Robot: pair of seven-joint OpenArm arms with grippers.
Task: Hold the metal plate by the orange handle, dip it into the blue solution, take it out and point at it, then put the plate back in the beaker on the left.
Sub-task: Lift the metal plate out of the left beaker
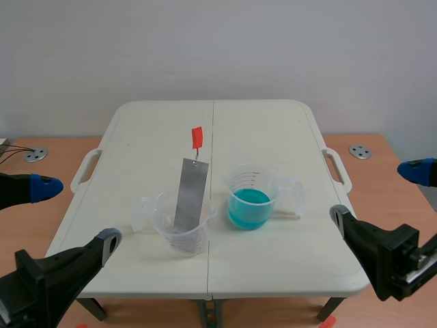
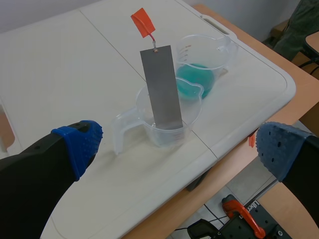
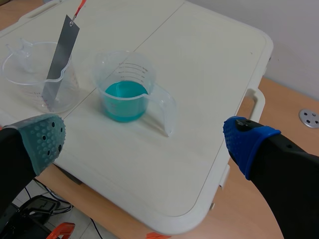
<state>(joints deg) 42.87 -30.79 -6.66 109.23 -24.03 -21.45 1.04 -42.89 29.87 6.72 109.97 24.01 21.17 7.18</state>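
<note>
White plastic surface (image 1: pixel 266 130) sat before a plain wall. The task looked unstarted, with nothing grasped. The left pincer (image 1: pixel 76 212) and right pincer (image 1: pixel 374 193) hung low at the near edge, fingers spread apart and empty. The thin, flat grey metal plate (image 1: pixel 190 195) leaned in the clear plastic left beaker (image 1: pixel 179 236), its small orange handle (image 1: pixel 196 138) sticking up on a wire. Just beside it, a second clear beaker (image 1: pixel 252 181) held the blue solution (image 1: pixel 249 205). The next move likely called for a precise pinch on that small tab.
</note>
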